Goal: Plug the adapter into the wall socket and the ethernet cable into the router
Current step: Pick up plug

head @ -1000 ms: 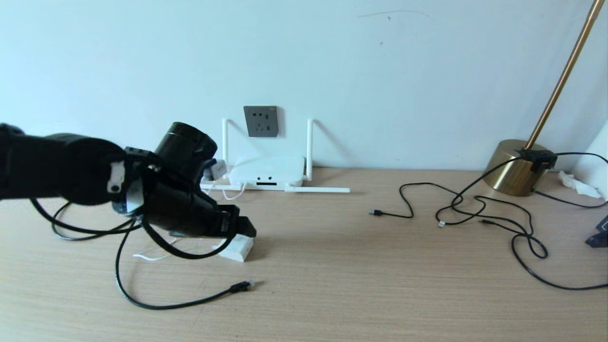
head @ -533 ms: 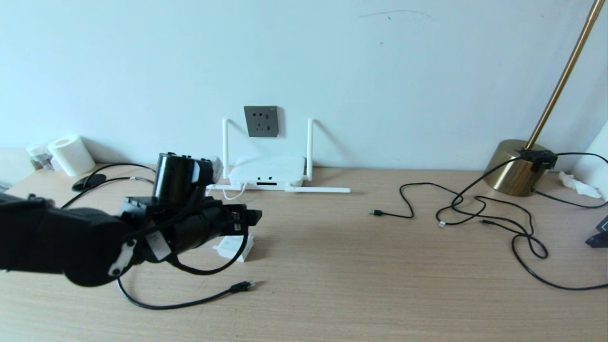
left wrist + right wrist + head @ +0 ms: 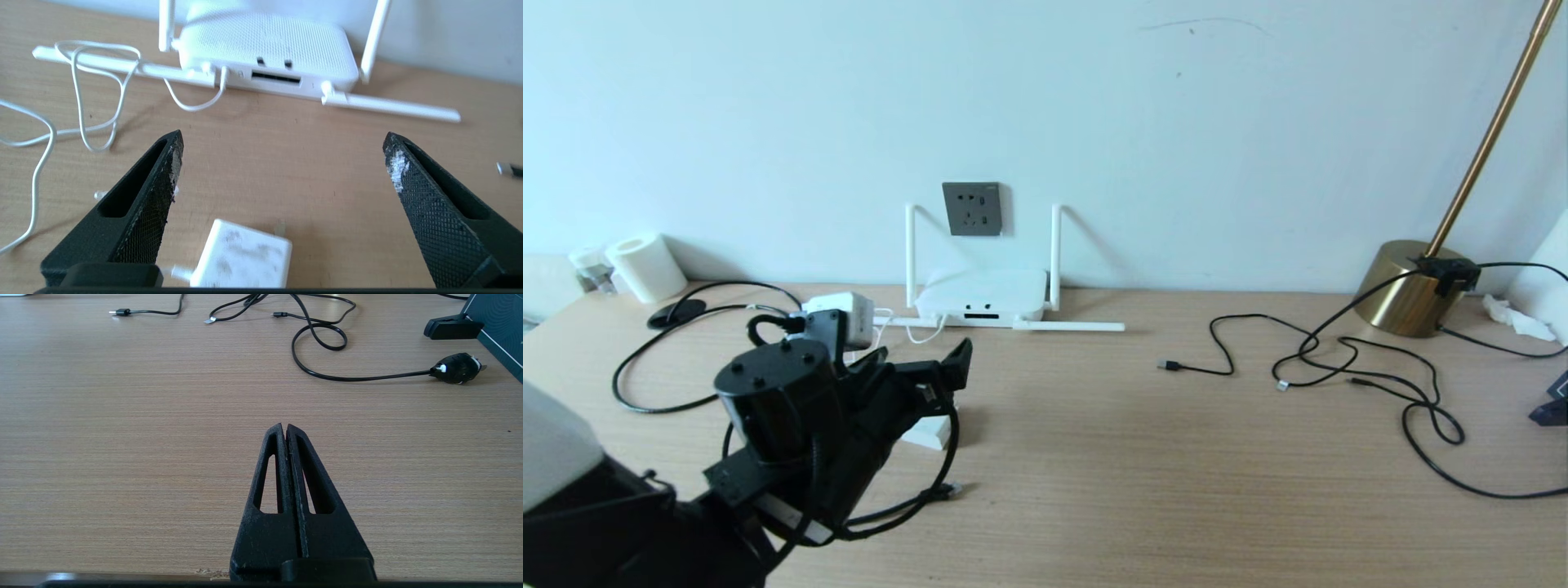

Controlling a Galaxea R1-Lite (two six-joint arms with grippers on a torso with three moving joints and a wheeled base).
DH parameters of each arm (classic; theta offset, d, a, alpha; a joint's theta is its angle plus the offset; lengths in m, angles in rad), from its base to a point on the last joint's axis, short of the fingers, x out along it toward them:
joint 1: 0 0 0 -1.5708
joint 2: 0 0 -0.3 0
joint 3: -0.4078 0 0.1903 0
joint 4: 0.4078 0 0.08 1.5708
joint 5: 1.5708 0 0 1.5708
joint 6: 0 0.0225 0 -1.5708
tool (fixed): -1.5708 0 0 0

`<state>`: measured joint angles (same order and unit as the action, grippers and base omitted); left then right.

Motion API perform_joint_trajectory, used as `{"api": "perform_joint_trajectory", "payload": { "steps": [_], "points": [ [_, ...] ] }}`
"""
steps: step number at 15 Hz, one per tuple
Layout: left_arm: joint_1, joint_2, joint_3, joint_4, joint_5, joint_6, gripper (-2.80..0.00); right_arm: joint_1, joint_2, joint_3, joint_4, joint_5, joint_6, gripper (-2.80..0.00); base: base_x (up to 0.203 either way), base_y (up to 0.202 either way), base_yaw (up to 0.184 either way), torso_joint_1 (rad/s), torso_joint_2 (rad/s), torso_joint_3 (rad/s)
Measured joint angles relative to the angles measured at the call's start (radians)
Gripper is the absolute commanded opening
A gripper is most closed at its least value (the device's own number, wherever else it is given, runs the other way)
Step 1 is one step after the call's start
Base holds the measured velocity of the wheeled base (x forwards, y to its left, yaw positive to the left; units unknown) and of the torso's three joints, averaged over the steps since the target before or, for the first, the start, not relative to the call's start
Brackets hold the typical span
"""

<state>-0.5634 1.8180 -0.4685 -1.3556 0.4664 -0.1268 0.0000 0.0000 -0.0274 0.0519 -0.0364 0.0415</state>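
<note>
The left gripper [image 3: 282, 163] hangs low over the table [image 3: 1176, 490], tilted toward the router [image 3: 265, 53], its jaws wide apart and empty. The adapter [image 3: 241, 261] lies just under them, between the fingers [image 3: 143, 208], touching neither.

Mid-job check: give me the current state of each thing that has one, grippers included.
Adapter: unplugged, lying on the desk, not gripped.
Wall socket: nothing plugged in.
Ethernet cable: plug loose on the desk.
Router: wide port empty, white cord attached.
Left gripper: open, over the adapter.
Right gripper: shut, holding nothing.
</note>
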Motion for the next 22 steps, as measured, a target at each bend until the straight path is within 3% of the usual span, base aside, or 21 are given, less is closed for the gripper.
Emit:
{"api": "perform_joint_trajectory", "payload": {
  "steps": [3,14,19,22],
  "points": [
    [-0.032,0.090,0.071,-0.160,0.035,0.010,0.00,0.000,0.000,0.000,0.000,0.000,0.000,-2.80,0.000,0.000,0.000,0.000,0.00,0.000],
    [-0.050,0.119,0.225,-0.166,0.041,0.031,0.00,0.000,0.000,0.000,0.000,0.000,0.000,-2.80,0.000,0.000,0.000,0.000,0.00,0.000],
    [-0.050,0.101,0.248,-0.166,0.018,0.108,0.00,0.000,0.000,0.000,0.000,0.000,0.000,-2.80,0.000,0.000,0.000,0.000,0.00,0.000],
    [-0.050,0.109,0.241,-0.166,0.017,0.113,0.00,0.000,0.000,0.000,0.000,0.000,0.000,-2.80,0.000,0.000,0.000,0.000,0.00,0.000]
  ]
}}
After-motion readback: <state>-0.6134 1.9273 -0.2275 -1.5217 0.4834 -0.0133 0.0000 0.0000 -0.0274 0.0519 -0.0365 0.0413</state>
